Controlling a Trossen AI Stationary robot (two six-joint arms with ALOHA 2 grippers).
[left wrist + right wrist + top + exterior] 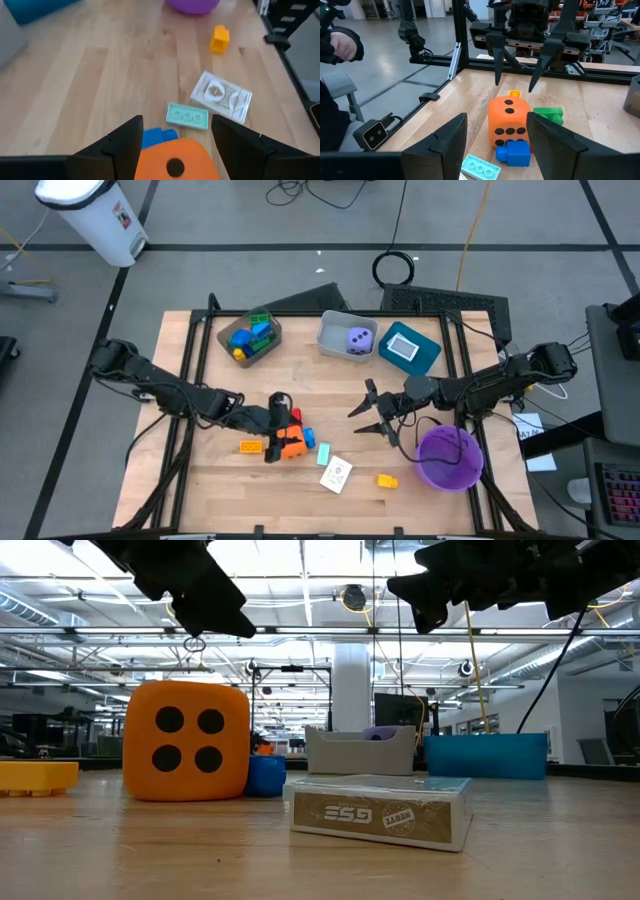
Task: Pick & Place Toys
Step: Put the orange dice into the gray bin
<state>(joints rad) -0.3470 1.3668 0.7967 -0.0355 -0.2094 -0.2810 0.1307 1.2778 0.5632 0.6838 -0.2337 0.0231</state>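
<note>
An orange dotted die (pixel 292 444) stands on the table near the middle. My left gripper (pixel 279 426) hangs open just above it, fingers pointing down, as the right wrist view (pixel 515 85) and the low view (pixel 195 600) show; the die (pixel 175 160) lies below its fingers without contact. Beside the die lie a blue block (pixel 305 437), a red block (pixel 296 416), a teal block (pixel 324 451) and a flat orange block (pixel 251 446). A card box (pixel 336 474) and a yellow-orange block (pixel 387 479) lie nearer the front edge. My right gripper (pixel 361 420) is open and empty, right of the die.
A grey bin (pixel 250 337) with several blocks, a grey bin (pixel 348 337) holding a purple die and a teal bin (pixel 408 347) with a card stand along the far edge. A purple bowl (pixel 448 458) sits at the front right. A green block (pixel 547 115) lies behind the die.
</note>
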